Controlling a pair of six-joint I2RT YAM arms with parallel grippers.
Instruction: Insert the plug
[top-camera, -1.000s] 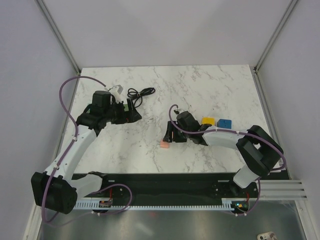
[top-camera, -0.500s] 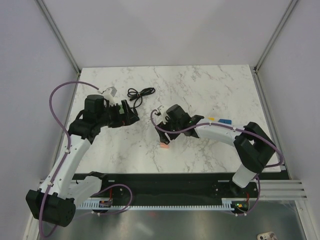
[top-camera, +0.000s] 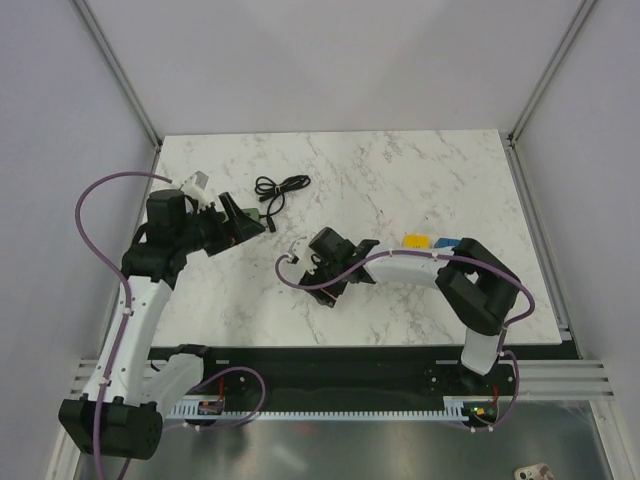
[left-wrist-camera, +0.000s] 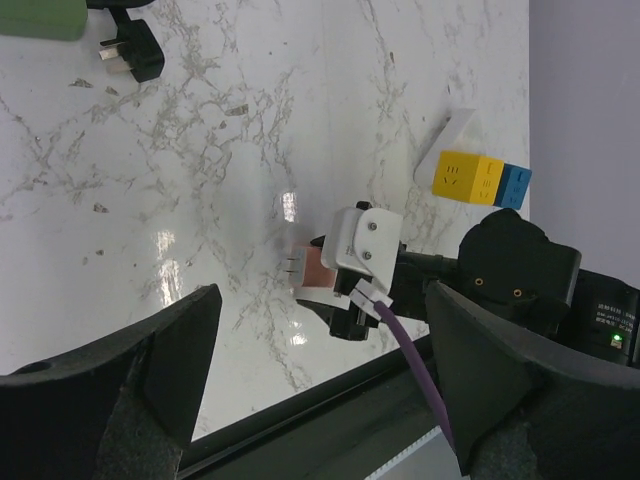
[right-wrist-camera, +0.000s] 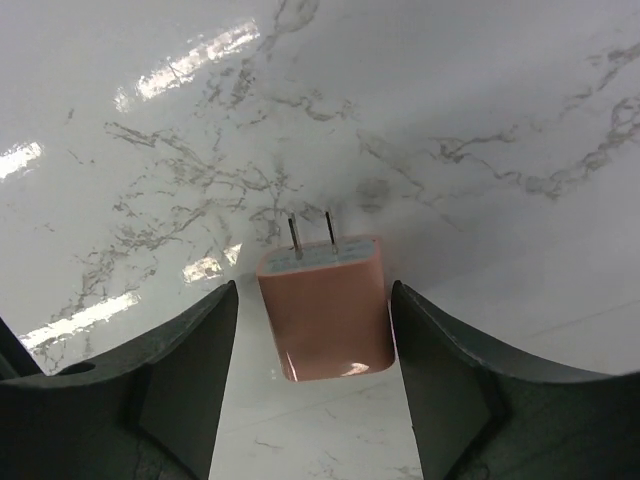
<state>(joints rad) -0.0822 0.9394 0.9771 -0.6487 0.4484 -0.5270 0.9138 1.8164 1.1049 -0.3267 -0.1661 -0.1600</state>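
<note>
No teal plug shows in any view. A salmon-pink block with two metal prongs (right-wrist-camera: 325, 305) lies flat on the marble table (top-camera: 400, 180), prongs pointing away from the right wrist camera. My right gripper (right-wrist-camera: 312, 300) is open and low over it, one finger on each side with small gaps. The left wrist view shows the pink block (left-wrist-camera: 318, 272) just ahead of the right gripper (top-camera: 328, 282). My left gripper (top-camera: 250, 222) is open and empty, raised over the table's left part. The end of a green power strip (left-wrist-camera: 40, 18) shows at the top left of the left wrist view.
A coiled black cable (top-camera: 280, 187) lies behind the left gripper, and its black plug (left-wrist-camera: 130, 55) lies next to the green strip. A yellow cube (top-camera: 415, 241) and a blue cube (top-camera: 447, 243) stand joined behind the right arm, a white piece (left-wrist-camera: 447, 145) beside them.
My right gripper has moved left and come down around the pink block. My left arm has drawn back to the left and tilted its gripper up.
</note>
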